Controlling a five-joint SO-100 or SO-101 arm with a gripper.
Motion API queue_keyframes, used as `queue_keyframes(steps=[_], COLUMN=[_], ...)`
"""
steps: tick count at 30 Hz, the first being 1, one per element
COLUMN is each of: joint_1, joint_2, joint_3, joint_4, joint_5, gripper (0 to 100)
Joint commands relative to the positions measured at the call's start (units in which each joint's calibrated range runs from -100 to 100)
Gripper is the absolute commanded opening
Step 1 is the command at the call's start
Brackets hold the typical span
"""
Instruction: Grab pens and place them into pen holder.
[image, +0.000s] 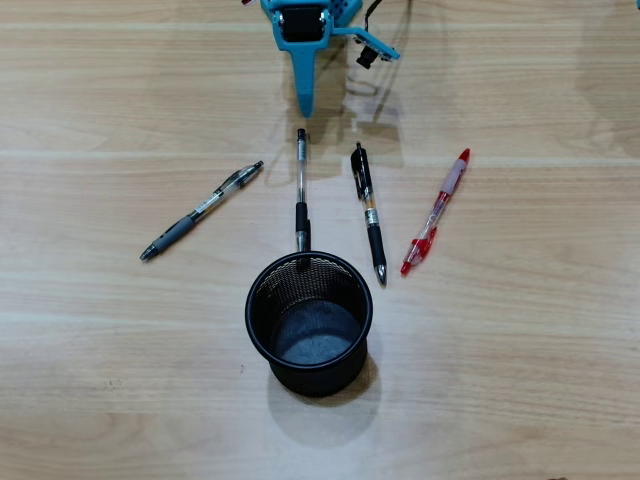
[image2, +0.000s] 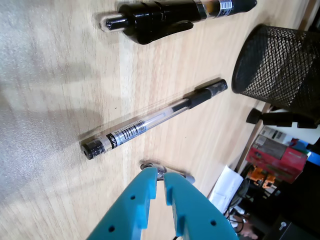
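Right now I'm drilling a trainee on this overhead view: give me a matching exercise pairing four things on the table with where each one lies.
Things:
1. grey-sleeve pen
2. red pen
3. holder
4. end effector

Places in the overhead view:
A. top centre, tip pointing down at the pens
B. farthest left, lying diagonally
C. bottom centre, standing upright and empty
D. farthest right, lying diagonally

Pairs: 1-B, 2-D, 3-C, 4-A
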Motion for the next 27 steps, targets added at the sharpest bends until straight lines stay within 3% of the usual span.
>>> queue_keyframes(steps=[1, 13, 22, 25, 27], joint_1=[-0.2, -3.8, -3.4, -2.9, -1.5], joint_2=[-0.6, 0.2, 0.2, 1.2, 3.1], joint_3=[0.2, -19.9, -21.1, -20.4, -20.9], joint_4=[-0.3, 6.1, 8.4, 8.4, 7.7], joint_5=[0.2, -1.2, -10.6, -17.5, -25.0], gripper=[2, 2, 2, 2, 2])
